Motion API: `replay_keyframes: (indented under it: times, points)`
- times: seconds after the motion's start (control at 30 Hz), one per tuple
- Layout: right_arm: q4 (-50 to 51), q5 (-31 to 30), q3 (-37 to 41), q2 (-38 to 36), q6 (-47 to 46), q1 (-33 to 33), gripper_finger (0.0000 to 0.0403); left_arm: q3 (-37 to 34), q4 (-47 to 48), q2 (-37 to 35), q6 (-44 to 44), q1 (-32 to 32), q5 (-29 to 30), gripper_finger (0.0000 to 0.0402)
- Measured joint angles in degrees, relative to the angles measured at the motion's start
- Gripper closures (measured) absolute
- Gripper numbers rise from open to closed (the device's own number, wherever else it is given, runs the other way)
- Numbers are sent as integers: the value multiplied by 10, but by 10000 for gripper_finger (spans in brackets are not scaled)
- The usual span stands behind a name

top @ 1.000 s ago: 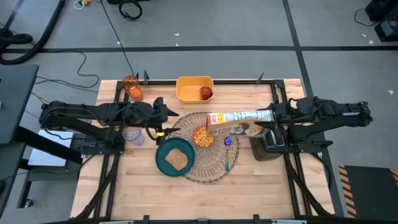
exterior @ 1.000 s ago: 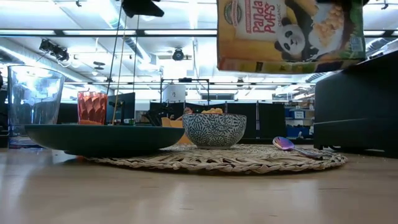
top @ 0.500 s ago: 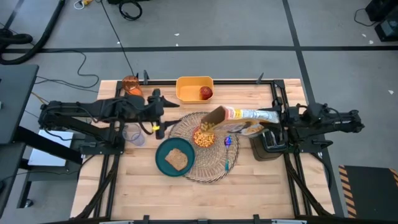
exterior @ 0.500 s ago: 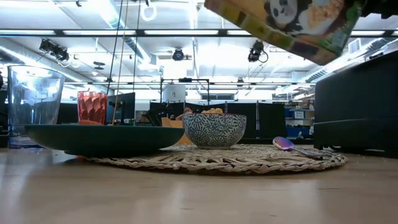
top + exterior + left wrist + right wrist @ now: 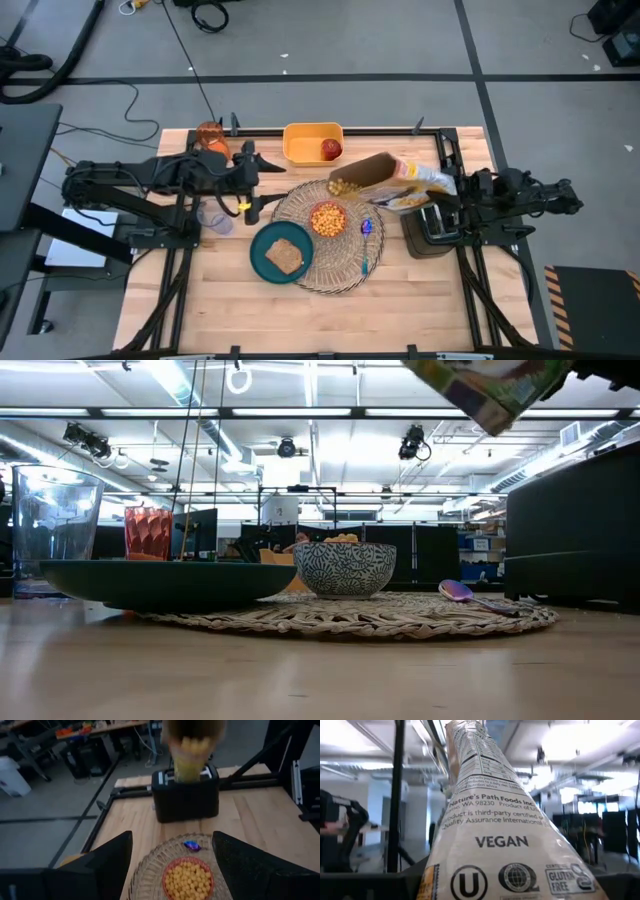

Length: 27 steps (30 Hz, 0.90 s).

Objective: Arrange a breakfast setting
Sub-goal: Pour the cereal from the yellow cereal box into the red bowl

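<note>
A round woven placemat lies mid-table. On it stand a bowl full of cereal puffs, a teal plate with a toast slice, and a small blue utensil. At the far edge a red apple sits in a yellow tub, and an orange cup stands at the far left. My right gripper is shut on a cereal box, which it holds up right of the bowl. My left gripper hovers open off the placemat's left edge. My right gripper holds the cereal box by its closed end, coming roughly level from the table's right and lying along the box. The box's narrow printed side fills the wrist view between the fingers. The box is clear of everything, its open end tilted up toward the left.
A black toaster stands right of the placemat, under the right arm. A clear glass stands left of the plate, below the left arm. Bare wood lies along the near edge.
My right gripper has drawn back toward the table's right edge and tipped the cereal box: its open end, which hung over the bowl, has swung up and away from it. My left gripper has risen a little, still open.
</note>
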State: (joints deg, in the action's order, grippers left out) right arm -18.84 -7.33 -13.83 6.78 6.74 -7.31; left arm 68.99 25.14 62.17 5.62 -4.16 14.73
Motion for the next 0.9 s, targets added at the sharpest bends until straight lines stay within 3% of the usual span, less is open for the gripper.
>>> replay_keyframes:
  times: [0.13,0.27,0.33,0.53,0.73,0.9]
  points:
    - [-110,11,39,16,14,0,210,-11,2,7,-7,-3,0,118]
    - [-290,12,107,48,22,0,210,-108,-92,-5,-14,-5,-1,118]
    - [-373,14,134,68,20,0,210,-172,-182,-12,-20,-1,-1,118]
    - [-454,15,115,158,20,1,210,-314,-538,23,13,24,-5,118]
    - [-546,10,99,272,28,5,210,-291,-720,118,11,67,-119,117]
    - [-616,11,59,376,25,17,210,-227,-741,200,9,84,-182,117]
